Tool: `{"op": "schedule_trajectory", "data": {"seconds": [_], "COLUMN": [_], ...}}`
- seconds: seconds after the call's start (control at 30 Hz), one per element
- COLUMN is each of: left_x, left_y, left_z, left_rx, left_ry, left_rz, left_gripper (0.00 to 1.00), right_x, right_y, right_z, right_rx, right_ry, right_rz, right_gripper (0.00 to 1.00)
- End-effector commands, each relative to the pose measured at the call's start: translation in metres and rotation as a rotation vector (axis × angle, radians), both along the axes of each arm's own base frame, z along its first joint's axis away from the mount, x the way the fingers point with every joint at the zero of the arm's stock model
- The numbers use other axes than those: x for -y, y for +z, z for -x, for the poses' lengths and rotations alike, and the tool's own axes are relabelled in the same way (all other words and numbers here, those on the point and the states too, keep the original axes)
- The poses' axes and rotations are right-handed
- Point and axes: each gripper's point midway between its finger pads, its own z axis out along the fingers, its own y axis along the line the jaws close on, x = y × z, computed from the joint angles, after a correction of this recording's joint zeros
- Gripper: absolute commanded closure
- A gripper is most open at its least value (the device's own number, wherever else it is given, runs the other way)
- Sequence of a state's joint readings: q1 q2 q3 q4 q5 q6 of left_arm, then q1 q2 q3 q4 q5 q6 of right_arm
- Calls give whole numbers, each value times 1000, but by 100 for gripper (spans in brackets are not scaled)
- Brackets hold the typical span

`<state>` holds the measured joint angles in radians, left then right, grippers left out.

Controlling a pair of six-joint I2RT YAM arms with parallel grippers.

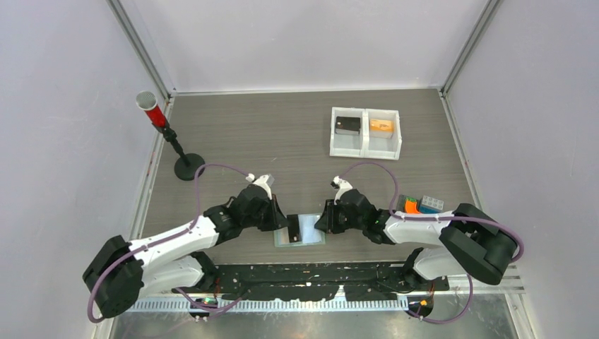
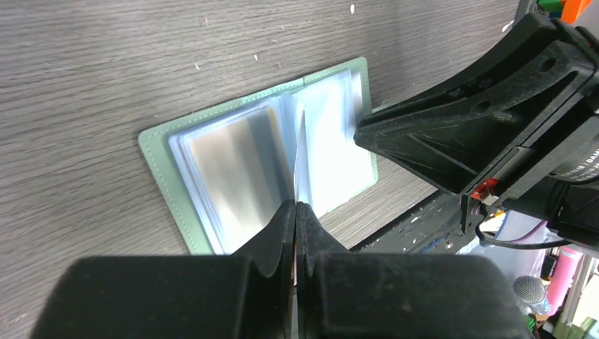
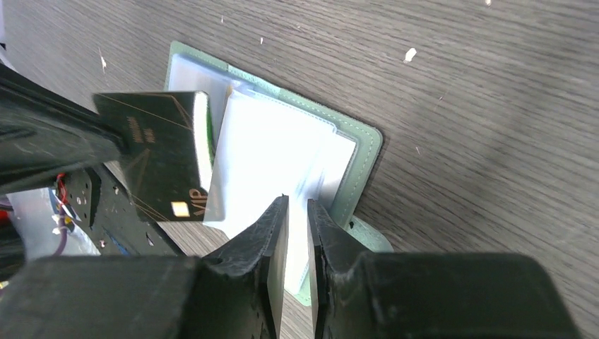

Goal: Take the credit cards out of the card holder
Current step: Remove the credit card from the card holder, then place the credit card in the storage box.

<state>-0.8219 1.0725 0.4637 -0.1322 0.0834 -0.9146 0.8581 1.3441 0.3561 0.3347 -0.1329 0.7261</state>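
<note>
left gripper (image 2: 295,207) clamped on dark card (image 3: 166,155) | right gripper (image 3: 297,206) on card holder (image 2: 161,157), grip unclear

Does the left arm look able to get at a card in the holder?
Likely yes. The card holder lies open, and the left gripper is shut on the edge of a dark card standing up at the fold. The right gripper is opening at the right flap, clear of it.
</note>
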Motion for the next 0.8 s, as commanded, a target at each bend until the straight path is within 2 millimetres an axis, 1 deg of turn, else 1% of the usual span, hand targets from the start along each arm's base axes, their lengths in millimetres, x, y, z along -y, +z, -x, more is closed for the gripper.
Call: {"op": "schedule_trajectory", "data": {"seconds": [0.0,0.07,0.1,0.13,0.17,0.2,0.23,0.27,0.3,0.33,0.37,0.4,0.5,0.63,0.73,0.77], "left_x": [-14,-18,-19,-20,-20,-21,-23,-23,-22,-20,-18,-16,-9,0,5,6], "left_y": [22,30,33,37,40,44,48,53,58,65,71,77,93,103,103,104], "left_z": [-10,-9,-9,-8,-6,-4,-1,2,6,11,16,22,40,58,67,69], "left_rx": [82,107,121,133,147,154,162,170,180,191,198,206,221,226,209,205], "left_ry": [11,2,-6,-16,-31,-47,-63,-90,-123,-160,-196,-236,-341,-447,-502,-519], "left_rz": [-49,-51,-51,-48,-43,-42,-45,-43,-34,-19,-3,20,92,174,214,227], "left_gripper": [100,100,100,100,100,100,100,100,100,100,100,100,100,100,100,100], "right_x": [-4,-6,-9,-11,-14,-16,-19,-21,-24,-24,-25,-25,-27,-30,-33,-34], "right_y": [22,32,36,46,54,62,72,79,92,95,106,110,132,153,164,167], "right_z": [-9,-11,-9,-11,-7,-9,-5,-5,-2,0,0,3,9,22,37,38], "right_rx": [84,120,128,164,179,209,224,249,274,289,316,327,381,408,415,421], "right_ry": [54,90,122,146,183,208,246,270,302,333,344,373,434,540,633,646], "right_rz": [-3,-22,-37,-50,-78,-89,-118,-125,-154,-156,-173,-179,-230,-306,-369,-378], "right_gripper": [76,75,74,73,72,71,70,69,68,67,65,64,59,54,51,51]}}
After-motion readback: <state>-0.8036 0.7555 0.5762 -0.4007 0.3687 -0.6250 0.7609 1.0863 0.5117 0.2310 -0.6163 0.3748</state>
